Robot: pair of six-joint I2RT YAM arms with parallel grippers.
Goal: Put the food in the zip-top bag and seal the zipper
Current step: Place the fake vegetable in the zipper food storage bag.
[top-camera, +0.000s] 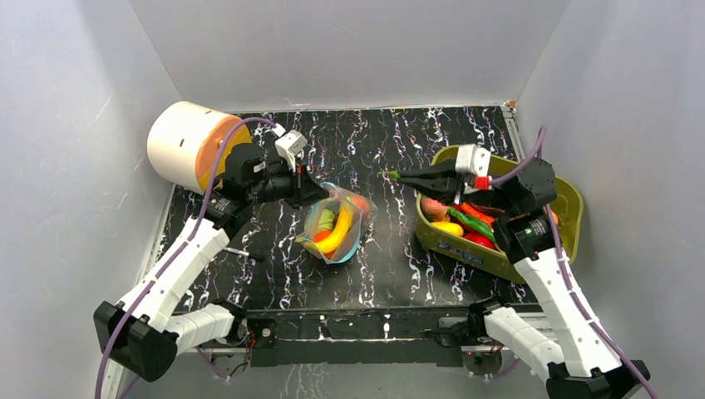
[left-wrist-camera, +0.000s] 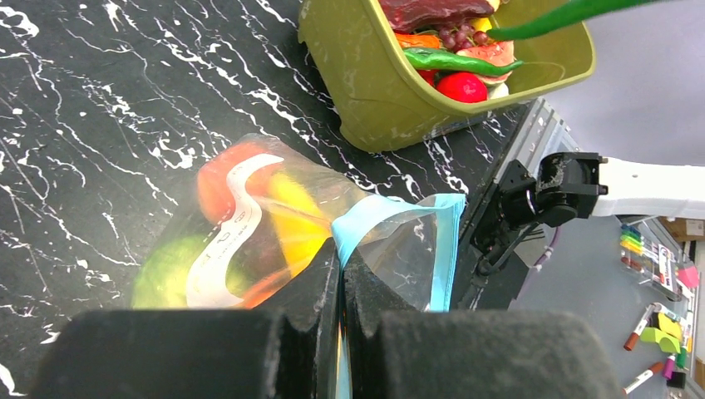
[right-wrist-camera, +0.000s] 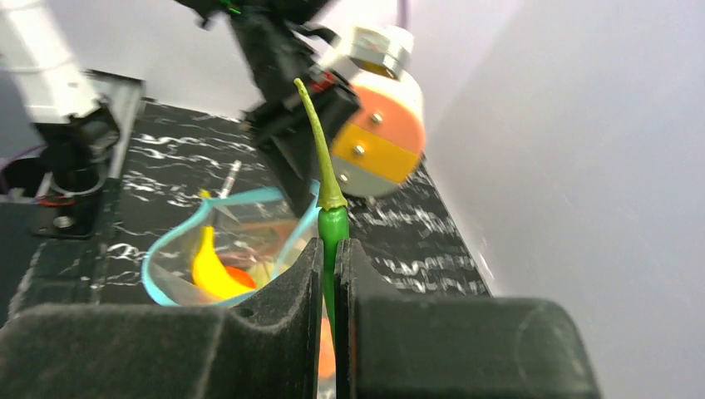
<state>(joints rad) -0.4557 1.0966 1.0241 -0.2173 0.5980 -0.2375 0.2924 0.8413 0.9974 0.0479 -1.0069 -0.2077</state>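
Filling is under way: the left gripper [left-wrist-camera: 341, 262] pinches the bag [top-camera: 337, 226] open at centre, and the right gripper [right-wrist-camera: 332, 249], clamped on a green pepper [right-wrist-camera: 333, 226], should next carry it left over the mouth.

The left arm [top-camera: 179, 266] reaches toward the bench [top-camera: 274, 274] centre, left gripper [top-camera: 314, 191] clamped on the zip-top bag [top-camera: 345, 241]. The right gripper [top-camera: 406, 177], held level, pinches a green pepper [right-wrist-camera: 333, 226].
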